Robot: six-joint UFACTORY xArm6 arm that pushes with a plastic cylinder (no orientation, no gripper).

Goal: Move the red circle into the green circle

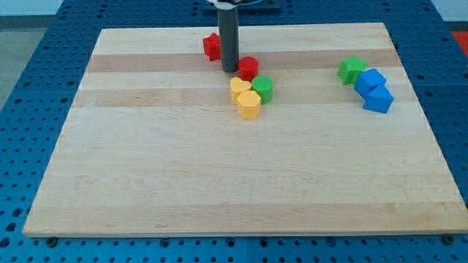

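The red circle [248, 68] lies near the view's top centre of the wooden board. The green circle [263, 88] sits just below and right of it, nearly touching. My tip [229, 69] stands right at the red circle's left side, touching or almost touching it. The rod rises straight up out of the view's top.
Two yellow blocks, a heart [239, 88] and a hexagon-like one [248, 104], press against the green circle's left. A red star-like block [213, 46] lies left of the rod. A green star [352, 69] and two blue blocks [371, 80] [379, 98] sit at the right.
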